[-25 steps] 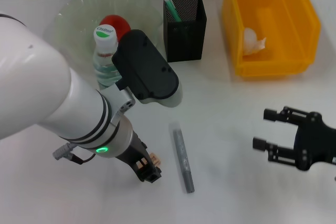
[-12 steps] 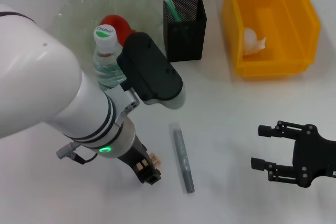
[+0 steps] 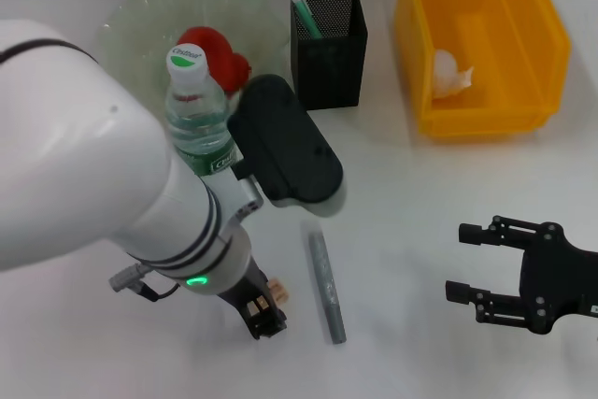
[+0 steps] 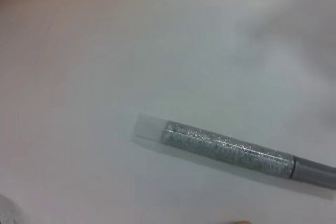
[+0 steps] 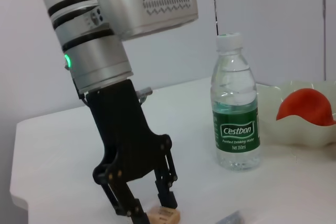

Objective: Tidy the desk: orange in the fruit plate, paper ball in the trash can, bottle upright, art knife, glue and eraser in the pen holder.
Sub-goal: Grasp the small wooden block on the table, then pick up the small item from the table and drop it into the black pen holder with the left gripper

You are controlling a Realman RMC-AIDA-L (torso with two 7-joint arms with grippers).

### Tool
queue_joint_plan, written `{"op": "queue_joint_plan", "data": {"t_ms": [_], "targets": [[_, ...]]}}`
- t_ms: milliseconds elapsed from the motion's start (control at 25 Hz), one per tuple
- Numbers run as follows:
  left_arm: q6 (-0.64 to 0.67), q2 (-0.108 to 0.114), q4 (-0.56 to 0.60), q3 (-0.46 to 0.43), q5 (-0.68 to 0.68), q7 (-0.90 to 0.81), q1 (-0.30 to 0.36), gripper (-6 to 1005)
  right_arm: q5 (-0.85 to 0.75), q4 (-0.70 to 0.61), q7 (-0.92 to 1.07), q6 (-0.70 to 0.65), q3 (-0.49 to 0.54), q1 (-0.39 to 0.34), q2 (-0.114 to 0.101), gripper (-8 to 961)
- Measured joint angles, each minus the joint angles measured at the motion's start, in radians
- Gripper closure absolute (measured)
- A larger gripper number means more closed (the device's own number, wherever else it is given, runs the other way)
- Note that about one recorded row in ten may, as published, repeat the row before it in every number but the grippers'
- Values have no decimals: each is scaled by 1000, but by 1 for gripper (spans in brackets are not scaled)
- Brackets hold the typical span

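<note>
Left gripper (image 3: pixel 263 317) stood low on surface (image 3: pixel 392 184), fingers straddling eraser (image 5: pixel 164 215), not clearly clenched; grip state could not be told. Glue (image 3: pixel 327 287) lay just beside it. Bottle (image 3: pixel 198 109) stood upright by fruit plate (image 3: pixel 140 16) holding orange (image 3: pixel 217 51). Right gripper (image 3: pixel 486 273) hovered released, well apart. Paper ball (image 3: pixel 450 72) sat in trash can (image 3: pixel 551 44).

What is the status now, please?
Left gripper down at the eraser, jaws open around it. Right gripper open, idle above the table. Glue lies beside the eraser, apart from it.
</note>
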Motion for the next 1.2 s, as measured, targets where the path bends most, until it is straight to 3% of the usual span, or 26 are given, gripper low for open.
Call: {"op": "queue_joint_plan", "data": {"t_ms": [600, 1200], "targets": [[11, 0, -13, -7, 3, -15, -23, 706, 0, 0, 15, 9, 0, -2, 2, 234], [41, 0, 65, -21, 4, -3, -19, 752, 0, 0, 25, 11, 10, -5, 0, 234]]}}
